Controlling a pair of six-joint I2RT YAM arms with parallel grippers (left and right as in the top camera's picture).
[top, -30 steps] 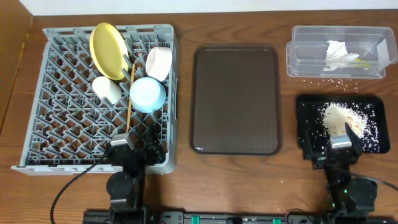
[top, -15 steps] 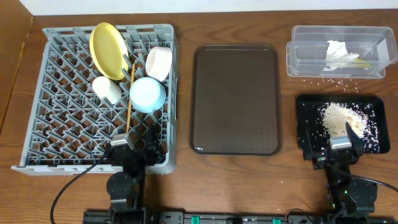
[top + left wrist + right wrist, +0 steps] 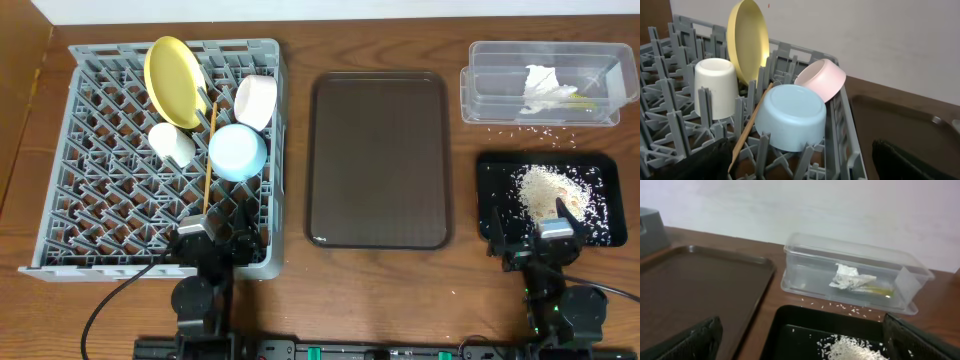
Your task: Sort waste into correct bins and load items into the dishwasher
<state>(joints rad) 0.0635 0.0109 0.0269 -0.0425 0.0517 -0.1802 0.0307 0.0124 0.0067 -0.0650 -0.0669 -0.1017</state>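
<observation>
While your left tool and right tool both gape empty, you've got the rack w/ 1 plate, 1 cup, 2 bowls (blue bowl, pink bowl), chopsticks; clear tub w/ napkin + wrapper; black tray w/ rice.

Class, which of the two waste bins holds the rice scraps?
The shallow black tray, with the rice pile on it; the clear tub behind holds a crumpled white napkin instead.
</observation>
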